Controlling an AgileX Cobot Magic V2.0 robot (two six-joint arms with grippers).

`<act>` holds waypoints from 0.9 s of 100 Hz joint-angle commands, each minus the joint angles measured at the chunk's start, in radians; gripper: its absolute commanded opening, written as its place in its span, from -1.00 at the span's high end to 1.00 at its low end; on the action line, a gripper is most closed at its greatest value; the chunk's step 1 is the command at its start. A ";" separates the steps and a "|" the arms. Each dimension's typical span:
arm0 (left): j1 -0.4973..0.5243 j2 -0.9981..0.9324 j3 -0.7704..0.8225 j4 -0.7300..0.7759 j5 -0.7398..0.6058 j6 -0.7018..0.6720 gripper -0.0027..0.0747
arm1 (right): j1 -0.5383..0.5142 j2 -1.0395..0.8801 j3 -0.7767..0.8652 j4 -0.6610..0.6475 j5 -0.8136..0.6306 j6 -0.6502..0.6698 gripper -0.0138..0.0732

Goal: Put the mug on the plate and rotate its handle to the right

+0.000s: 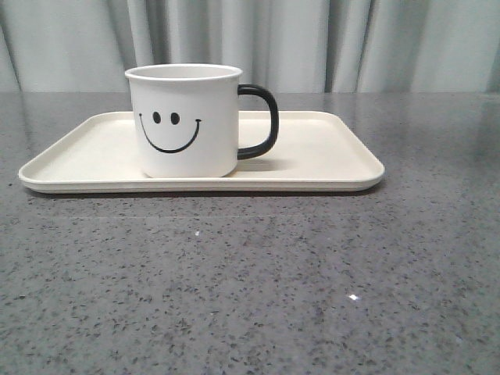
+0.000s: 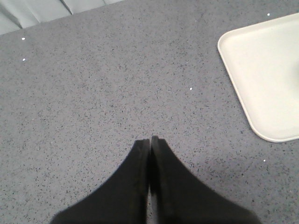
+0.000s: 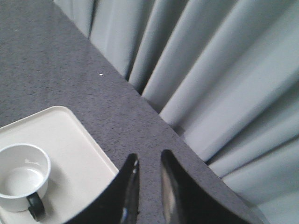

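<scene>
The white mug with its black smiley face stands upright on the cream plate, left of the plate's middle. Its black handle points to the right. The right wrist view looks down into the empty mug, handle showing, on the plate. My right gripper hovers beyond the plate's corner over bare table, slightly open, nothing between its fingers. My left gripper is shut and empty over the grey table, with a corner of the plate off to one side. Neither gripper shows in the front view.
The grey speckled tabletop stretches in front of the plate. A pale pleated curtain hangs along the table's far edge, and the same curtain shows close behind the right gripper.
</scene>
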 commanded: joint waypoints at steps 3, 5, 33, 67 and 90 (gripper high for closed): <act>0.004 0.004 -0.023 0.006 -0.085 -0.010 0.98 | -0.088 -0.092 0.017 0.026 -0.068 0.035 0.35; 0.004 0.004 -0.023 0.006 -0.087 -0.010 0.98 | -0.103 -0.103 0.027 0.027 -0.071 0.038 0.35; 0.004 0.004 -0.023 0.006 -0.118 -0.010 0.98 | -0.254 -0.310 0.291 0.027 -0.222 0.057 0.42; 0.004 0.004 -0.023 0.006 -0.118 -0.010 0.98 | -0.310 -0.670 0.836 0.016 -0.525 0.117 0.81; 0.004 0.004 -0.023 0.006 -0.134 -0.010 0.98 | -0.312 -0.850 1.117 0.011 -0.629 0.162 0.94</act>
